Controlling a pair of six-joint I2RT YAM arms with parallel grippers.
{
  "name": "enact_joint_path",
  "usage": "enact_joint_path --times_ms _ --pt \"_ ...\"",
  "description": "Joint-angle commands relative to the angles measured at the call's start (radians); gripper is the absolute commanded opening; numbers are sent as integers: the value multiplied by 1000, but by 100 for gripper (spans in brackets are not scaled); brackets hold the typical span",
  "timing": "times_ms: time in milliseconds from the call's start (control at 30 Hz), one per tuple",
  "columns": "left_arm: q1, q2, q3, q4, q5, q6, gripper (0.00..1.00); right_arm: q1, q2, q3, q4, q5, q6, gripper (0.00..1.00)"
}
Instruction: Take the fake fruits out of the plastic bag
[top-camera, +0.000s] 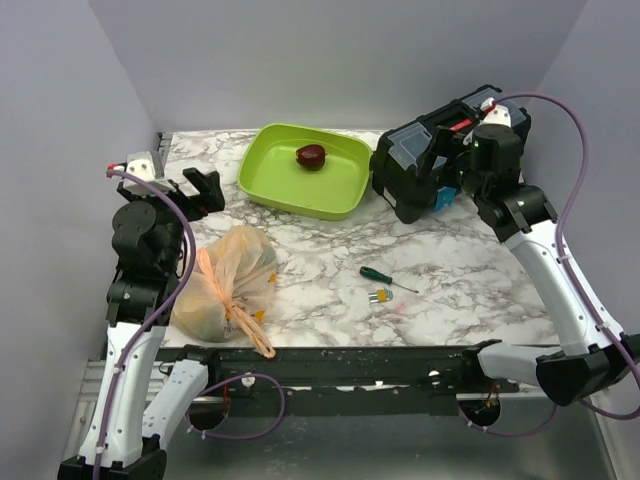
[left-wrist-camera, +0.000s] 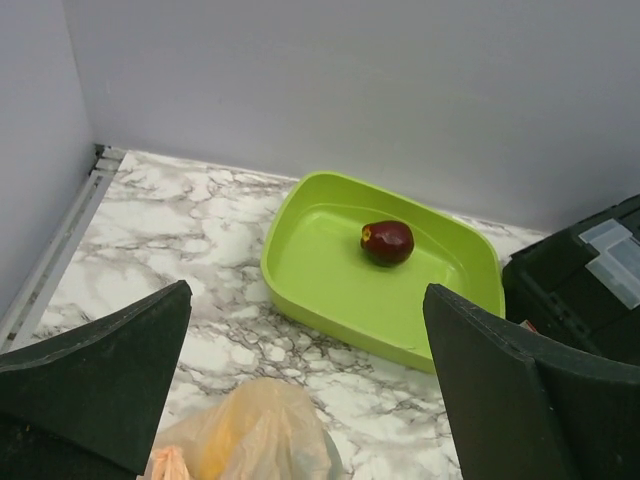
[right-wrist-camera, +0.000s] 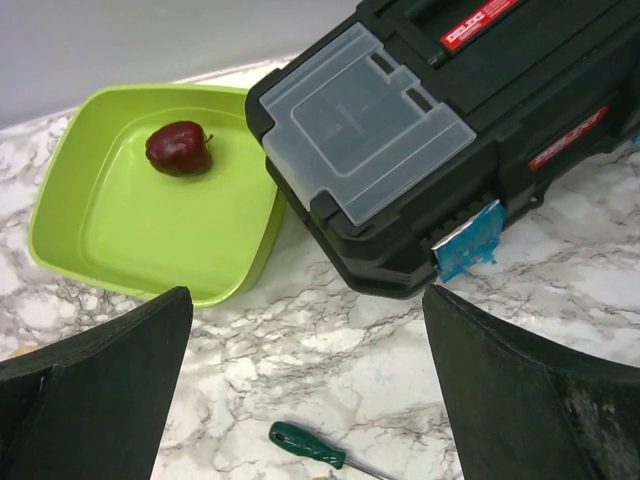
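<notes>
Your left arm (top-camera: 140, 240) and right arm (top-camera: 555, 275) wear white link shells between black joint housings, each trailed by a looping purple cable (top-camera: 577, 150). Your left gripper (left-wrist-camera: 308, 290) and right gripper (right-wrist-camera: 308, 295) carry broad matte-black wedge fingers (left-wrist-camera: 100, 380)

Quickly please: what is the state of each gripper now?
Left gripper: open, holding nothing.
Right gripper: open, holding nothing.
</notes>
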Motion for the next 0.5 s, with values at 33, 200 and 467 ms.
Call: enact_joint_path --times_ms 33,200,467 --pt "-5 9 -14 -7 54 -33 99 -3 48 10 -21 -111 36 100" --pt "-17 6 -31 3 59 -34 99 -3 42 -44 51 -216 73 100" --pt "-22 16 -39 11 93 -48 99 112 170 12 34 -262 172 100"
